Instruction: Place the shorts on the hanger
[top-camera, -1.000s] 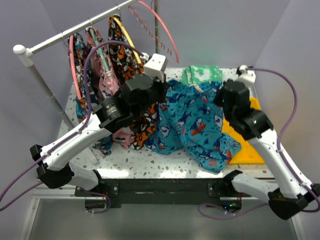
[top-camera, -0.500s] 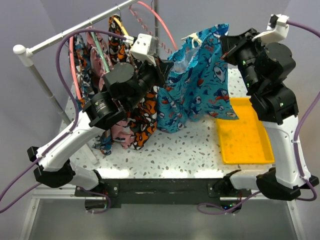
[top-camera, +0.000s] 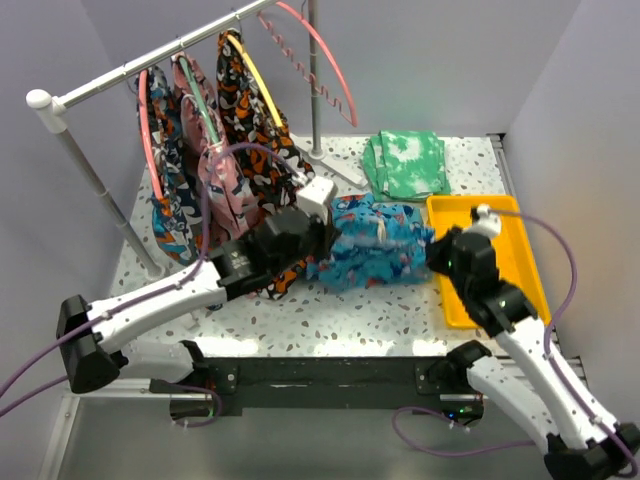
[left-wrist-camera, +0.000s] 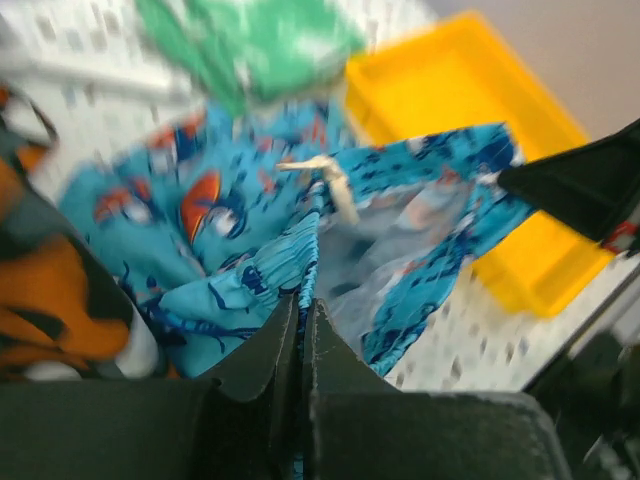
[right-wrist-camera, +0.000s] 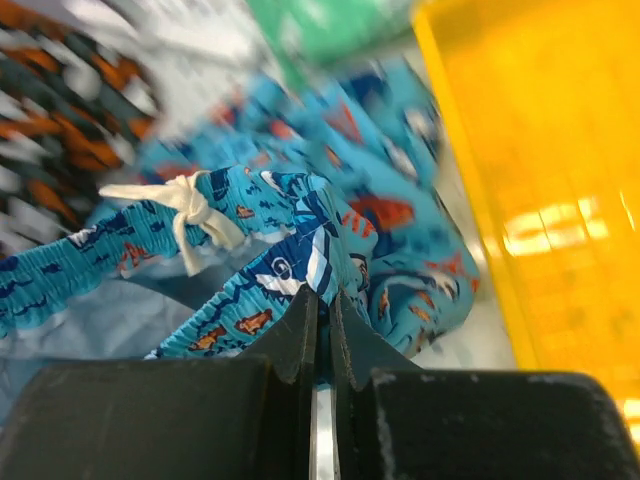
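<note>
The turquoise shorts with sharks and fish lie bunched low over the table between my two arms. My left gripper is shut on the left end of their waistband, seen in the left wrist view. My right gripper is shut on the right end of the waistband. The white drawstring hangs from the waistband between them. The coral-pink hanger hangs empty at the far end of the rail, above and behind the shorts.
A yellow tray lies at the right, beside my right arm. Green-white tie-dye cloth lies folded at the back. Several patterned shorts on hangers fill the rail at the left. The rack's upright post stands behind the shorts.
Both arms held the shorts raised and spread high near the hanger half a second ago; now they have come down low over the table, and the shorts are bunched between them.
</note>
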